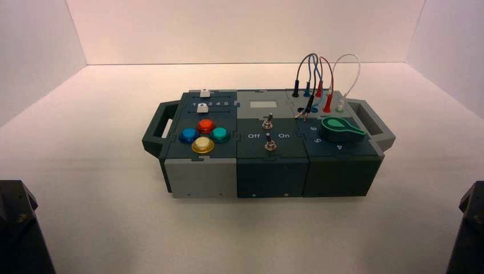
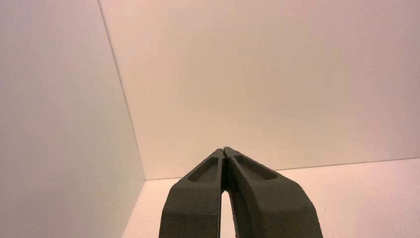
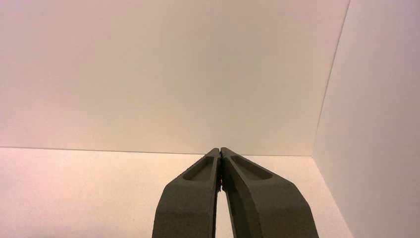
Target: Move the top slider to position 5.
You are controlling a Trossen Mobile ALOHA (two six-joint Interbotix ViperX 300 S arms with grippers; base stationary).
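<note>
Waiting at the start seems to be the step in hand: the left gripper [image 2: 223,148], its fingertips closed together on nothing, is out over the table [image 1: 114,228] near its front left corner, and the right gripper [image 3: 220,149], likewise closed and empty, is parked by the front right. The white top slider [image 1: 205,93] sits by the far edge of the box [image 1: 200,177], toward its far left corner, with its white twin [image 1: 202,108] just nearer. I judge the left arm is better placed; it needs to reach over the far left corner, come down and push the cap rightward along its track toward position 5 [image 1: 226,104], leaving the twin alone. Between the two caps runs a white row of digits ending in "4 5"; the middle panel reads "Off" and "On".
</note>
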